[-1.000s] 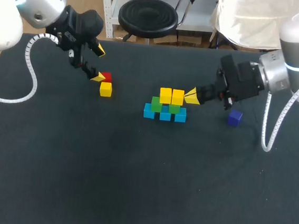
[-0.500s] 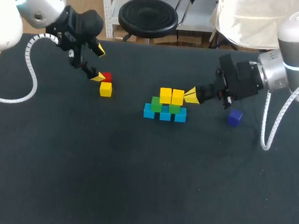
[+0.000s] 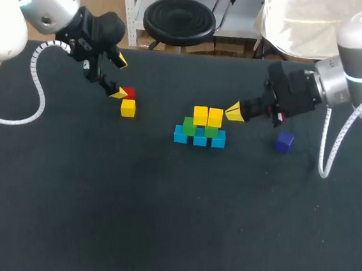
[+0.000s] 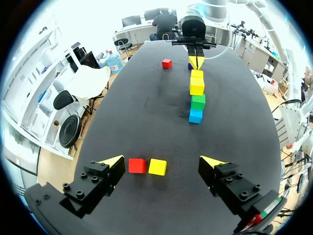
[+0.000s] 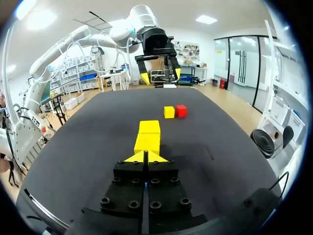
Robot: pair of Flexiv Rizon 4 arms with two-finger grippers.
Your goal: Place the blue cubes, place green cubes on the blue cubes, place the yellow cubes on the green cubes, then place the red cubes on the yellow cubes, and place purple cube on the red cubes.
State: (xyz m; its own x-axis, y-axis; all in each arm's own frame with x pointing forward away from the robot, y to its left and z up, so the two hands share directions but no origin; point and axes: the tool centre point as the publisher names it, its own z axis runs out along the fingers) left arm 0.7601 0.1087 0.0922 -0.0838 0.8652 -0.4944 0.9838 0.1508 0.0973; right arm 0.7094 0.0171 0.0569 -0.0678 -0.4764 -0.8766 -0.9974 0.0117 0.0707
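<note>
The stack stands mid-table: three blue cubes in a row, two green cubes on them, two yellow cubes on top. My right gripper is shut and empty, its tip just right of the top yellow cubes. At the left lie a loose yellow cube and a red cube, touching. My left gripper hangs open over them; both the red cube and the yellow cube lie well below its fingers, untouched. The purple cube sits under my right wrist.
A second red cube lies on the far part of the table near my right arm, hidden from the head view. The stack stands between my two grippers. Open black tabletop spreads toward the front.
My right gripper has drawn back a little from the top yellow cubes, to the right. The left arm and all cubes have stayed put.
</note>
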